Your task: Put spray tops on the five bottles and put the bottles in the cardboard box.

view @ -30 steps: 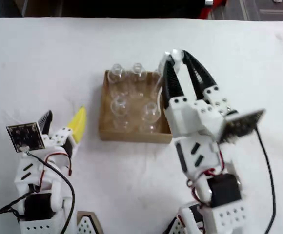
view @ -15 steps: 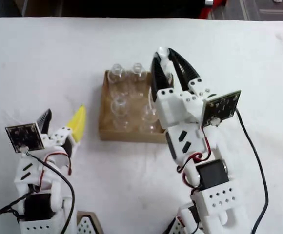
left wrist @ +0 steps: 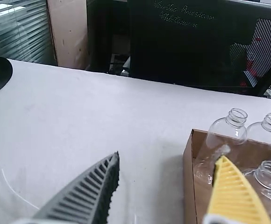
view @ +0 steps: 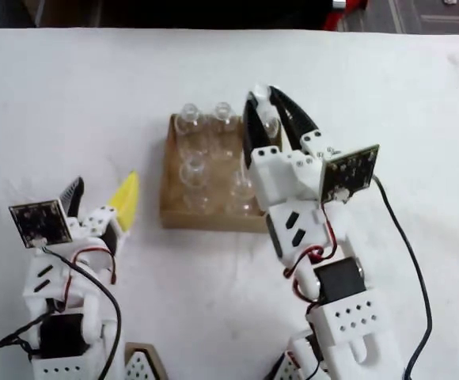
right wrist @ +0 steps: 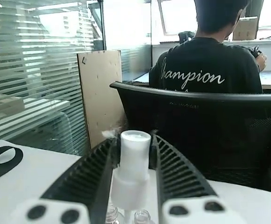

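At the lower left of the high view, the left gripper (view: 105, 180) sits over the counter (view: 95, 103) as before, spread wide and holding nothing. Beyond it, mid-frame, the cardboard box (view: 214, 220) holds five uncapped bottles (view: 191, 170) upright. The right gripper (view: 267, 93), clamped on a white spray top (right wrist: 134, 140), has shifted left since a second ago and hangs over the box's right edge.
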